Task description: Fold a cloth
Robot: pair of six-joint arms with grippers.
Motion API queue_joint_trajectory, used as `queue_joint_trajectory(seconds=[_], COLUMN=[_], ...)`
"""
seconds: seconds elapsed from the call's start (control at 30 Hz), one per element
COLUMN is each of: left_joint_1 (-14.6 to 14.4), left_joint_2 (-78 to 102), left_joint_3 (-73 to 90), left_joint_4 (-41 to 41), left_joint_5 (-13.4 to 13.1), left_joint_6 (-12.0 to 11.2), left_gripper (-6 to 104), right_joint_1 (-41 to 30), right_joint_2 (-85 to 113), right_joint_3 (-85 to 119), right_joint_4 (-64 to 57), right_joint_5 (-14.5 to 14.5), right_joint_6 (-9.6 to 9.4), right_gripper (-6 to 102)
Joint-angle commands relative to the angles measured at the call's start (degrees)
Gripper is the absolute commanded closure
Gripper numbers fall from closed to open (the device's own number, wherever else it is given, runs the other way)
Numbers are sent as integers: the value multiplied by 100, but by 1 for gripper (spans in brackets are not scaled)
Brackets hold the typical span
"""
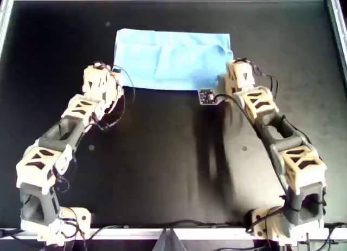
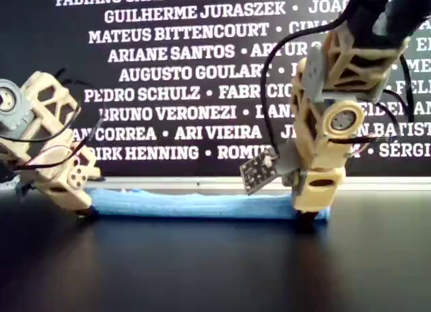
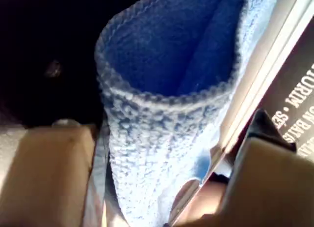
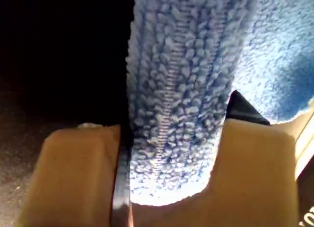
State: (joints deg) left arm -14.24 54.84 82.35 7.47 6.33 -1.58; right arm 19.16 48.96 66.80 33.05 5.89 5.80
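Two arms work a cloth [image 1: 172,58] that lies as a flat rectangle near the far edge of the black table [image 1: 173,169] in the overhead view, apparently already folded once. The left gripper [image 3: 162,188] has its jaws open around the cloth's near corner at the overhead view's left; the right gripper [image 4: 167,173] straddles a doubled edge with open jaws at the opposite near corner. Neither grip is set yet, so the step in hand appears to be the start of another fold. The next move likely calls for closing both grippers, then lifting both corners together and carrying them evenly across.
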Motion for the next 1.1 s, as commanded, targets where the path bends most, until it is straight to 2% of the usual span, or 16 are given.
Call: queue_joint_trajectory(seconds=[0.0, 0.13, 0.27, 0.33, 0.47, 0.77, 0.83, 0.93, 1.07], left_joint_1=[-123, -123, -123, -114, -88, -123, -123, -123, -123], left_joint_2=[-35, -79, -88, -88, -88, 35, 35, 35, 18], left_joint_3=[-158, -281, -290, -281, -281, -299, -299, -308, -290], left_joint_4=[53, 88, 88, 79, 70, 70, 62, 53, 62], left_joint_5=[-18, 9, 26, 26, 53, 70, 79, 79, 79], left_joint_6=[26, 26, 26, 26, 26, 26, 26, -62, 0], left_gripper=[0, 5, 17, 25, 38, 69, 77, 88, 100], right_joint_1=[-9, -18, -18, -18, -18, -9, -26, -18, -18], right_joint_2=[123, 123, 123, 123, 132, 211, 167, 141, 141], right_joint_3=[-378, -352, -316, -308, -308, -387, -387, -387, -387], right_joint_4=[123, 123, 123, 123, 123, 105, 105, 105, 105], right_joint_5=[-18, -18, -18, -18, -18, -18, -18, -18, -18], right_joint_6=[-26, 26, 35, 35, 35, 44, 44, -9, -26], right_gripper=[18, 18, 19, 23, 42, 93, 99, 97, 96])
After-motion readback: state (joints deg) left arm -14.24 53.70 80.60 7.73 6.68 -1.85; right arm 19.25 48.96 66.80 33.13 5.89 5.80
